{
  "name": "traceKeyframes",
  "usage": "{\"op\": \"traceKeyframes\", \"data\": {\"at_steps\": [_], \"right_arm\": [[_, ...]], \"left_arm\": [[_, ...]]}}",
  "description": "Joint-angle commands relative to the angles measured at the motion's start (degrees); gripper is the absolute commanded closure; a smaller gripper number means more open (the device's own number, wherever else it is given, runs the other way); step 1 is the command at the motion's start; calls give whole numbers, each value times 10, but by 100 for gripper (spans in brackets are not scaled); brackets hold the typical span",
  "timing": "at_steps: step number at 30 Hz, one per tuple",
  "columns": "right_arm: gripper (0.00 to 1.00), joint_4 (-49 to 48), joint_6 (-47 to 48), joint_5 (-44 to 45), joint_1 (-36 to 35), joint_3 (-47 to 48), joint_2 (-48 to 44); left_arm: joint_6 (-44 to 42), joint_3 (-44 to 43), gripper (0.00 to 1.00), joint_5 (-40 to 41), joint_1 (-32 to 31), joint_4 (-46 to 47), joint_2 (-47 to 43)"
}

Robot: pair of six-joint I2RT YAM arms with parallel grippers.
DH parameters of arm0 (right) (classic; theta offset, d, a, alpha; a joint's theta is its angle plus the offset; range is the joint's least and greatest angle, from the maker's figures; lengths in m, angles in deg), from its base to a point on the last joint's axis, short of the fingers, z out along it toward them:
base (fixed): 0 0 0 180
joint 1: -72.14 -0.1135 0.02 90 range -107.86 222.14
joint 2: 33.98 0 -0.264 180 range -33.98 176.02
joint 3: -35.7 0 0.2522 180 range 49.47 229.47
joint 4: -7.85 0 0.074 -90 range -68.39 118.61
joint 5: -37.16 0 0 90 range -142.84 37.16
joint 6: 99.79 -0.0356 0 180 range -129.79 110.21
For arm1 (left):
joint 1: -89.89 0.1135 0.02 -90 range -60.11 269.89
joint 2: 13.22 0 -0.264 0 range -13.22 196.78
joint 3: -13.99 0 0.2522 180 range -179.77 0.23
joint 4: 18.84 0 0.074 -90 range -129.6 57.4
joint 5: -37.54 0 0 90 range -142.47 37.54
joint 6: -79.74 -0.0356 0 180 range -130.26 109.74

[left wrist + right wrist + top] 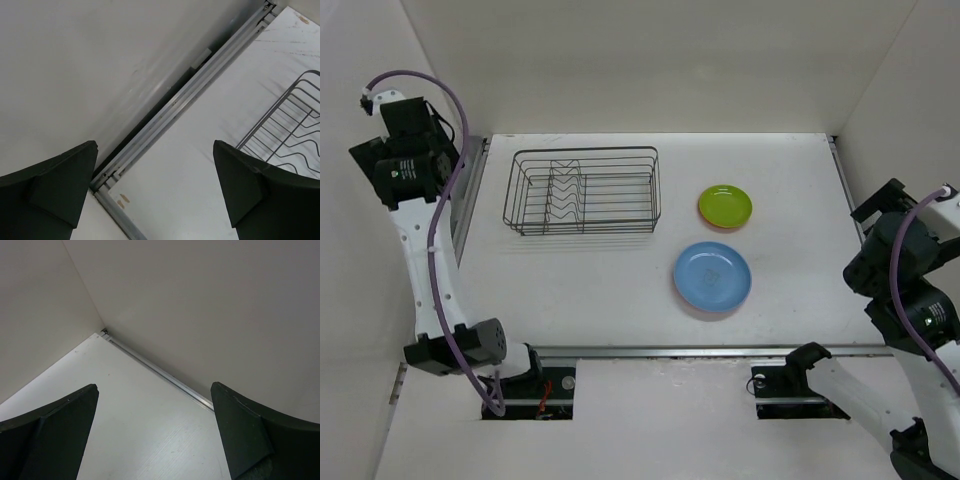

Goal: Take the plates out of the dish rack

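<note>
Grippers gape empty: left gripper (155, 160) at table (620, 290) left edge, right gripper (154, 400) seemingly at right edge

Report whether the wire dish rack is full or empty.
Empty: the dark metal wire dish rack shows only bare wires, nothing standing inside.

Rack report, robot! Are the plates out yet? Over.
Left gripper open, right gripper open, both empty. Rack empty; green plate and blue plate on table. Nothing in the way.
</note>
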Motion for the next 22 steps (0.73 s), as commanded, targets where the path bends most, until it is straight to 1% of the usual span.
{"op": "traceKeyframes", "data": {"at_steps": [1,4,6,9,13,22], "right_arm": [[0,-73,51,-2,-2,4,2],[0,-92,65,-15,-2,4,2],[0,-99,70,-21,-2,-1,8],[0,-105,75,-32,-2,-1,8],[0,-111,80,-38,-2,-13,8],[0,-128,80,-50,-2,-19,13]], "left_arm": [[3,30,0,-12,13,17,-43],[3,58,0,-26,19,17,-56],[3,66,0,-45,24,17,-64],[3,79,0,-53,24,17,-71],[3,89,0,-71,24,17,-76],[3,94,0,-82,24,17,-86]]}}
